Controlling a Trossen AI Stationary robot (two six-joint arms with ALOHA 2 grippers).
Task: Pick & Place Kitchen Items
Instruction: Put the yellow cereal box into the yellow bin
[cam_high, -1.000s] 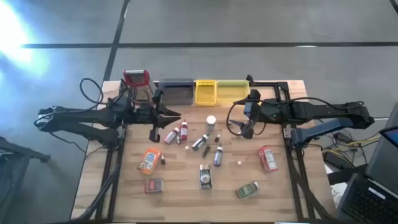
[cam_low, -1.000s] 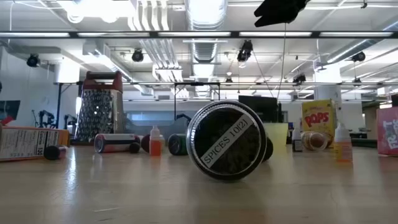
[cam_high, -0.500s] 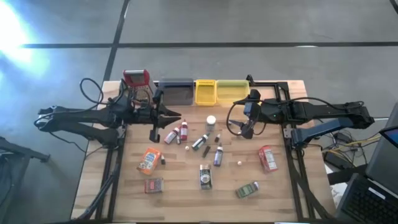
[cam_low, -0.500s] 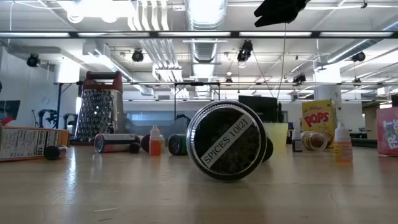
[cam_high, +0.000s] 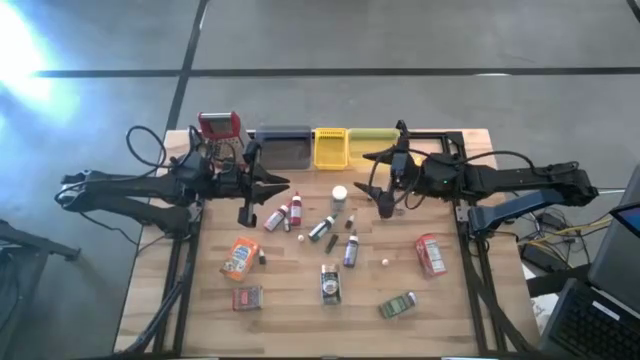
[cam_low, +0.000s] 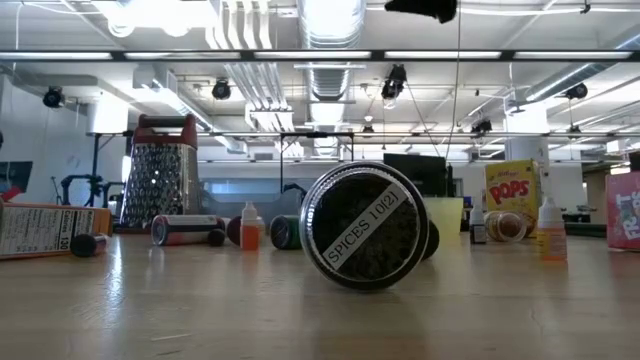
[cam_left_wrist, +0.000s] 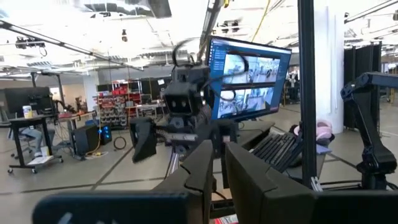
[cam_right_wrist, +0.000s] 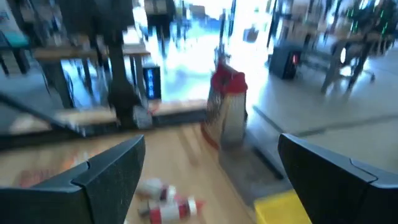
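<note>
Several kitchen items lie loose on the wooden table (cam_high: 300, 300). Among them are a white-capped bottle (cam_high: 340, 195), red-capped bottles (cam_high: 278, 215), dark bottles (cam_high: 321, 230), an orange packet (cam_high: 240, 257), a red packet (cam_high: 430, 254), a spice tin (cam_high: 330, 284) and a green tin (cam_high: 398, 304). My left gripper (cam_high: 286, 186) hovers at the far left above the red-capped bottles, its fingers (cam_left_wrist: 205, 168) close together and empty. My right gripper (cam_high: 377, 184) hovers right of the white-capped bottle, open wide and empty (cam_right_wrist: 211, 168).
Grey (cam_high: 285, 148), yellow (cam_high: 330, 147) and green (cam_high: 373, 145) trays stand in a row at the far edge. A red-topped metal grater (cam_high: 220, 135) stands left of them. A small pale ball (cam_high: 385, 263) lies near the red packet. The spice tin fills the middle of the low view (cam_low: 365, 227).
My right gripper has gone toward the table's left, nearer the white-capped bottle, and has turned about. The left arm and the items have kept still.
</note>
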